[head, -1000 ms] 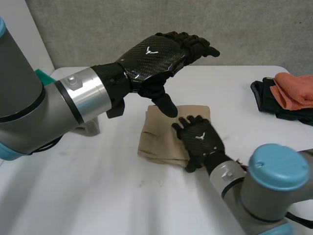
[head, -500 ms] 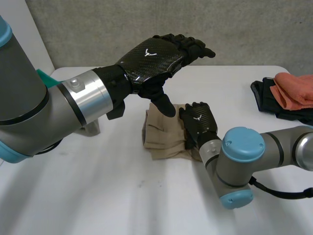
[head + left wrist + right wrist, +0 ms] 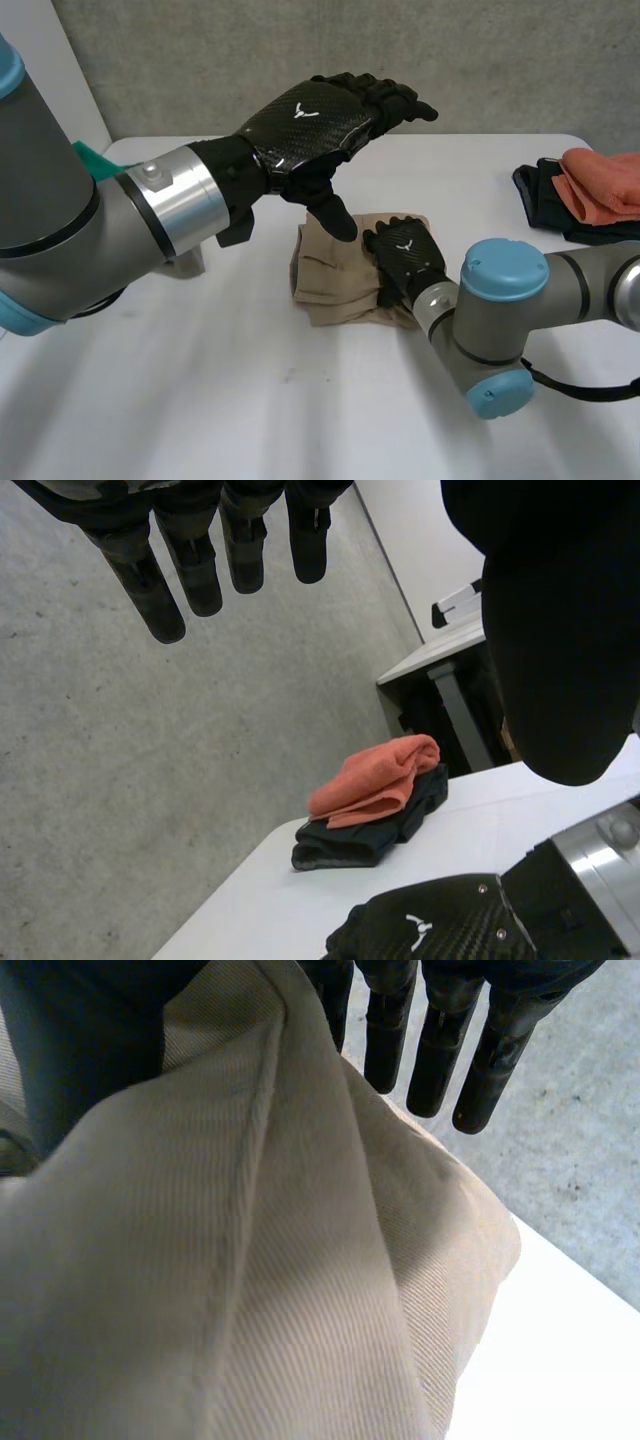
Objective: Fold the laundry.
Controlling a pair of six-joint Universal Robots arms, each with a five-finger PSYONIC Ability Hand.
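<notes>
The tan cloth (image 3: 330, 285) lies folded into a small, thick, wrinkly square in the middle of the white worktop (image 3: 200, 400). The right hand (image 3: 405, 260) lies flat on its right side, fingers straight. The left hand (image 3: 310, 115) hovers above it, fingers stretched out, holding nothing.

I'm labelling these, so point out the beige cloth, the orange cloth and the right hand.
beige cloth (image 3: 332, 287), head view, folded middle.
orange cloth (image 3: 375, 778), left wrist view, top fold.
right hand (image 3: 406, 258), head view, back.
</notes>
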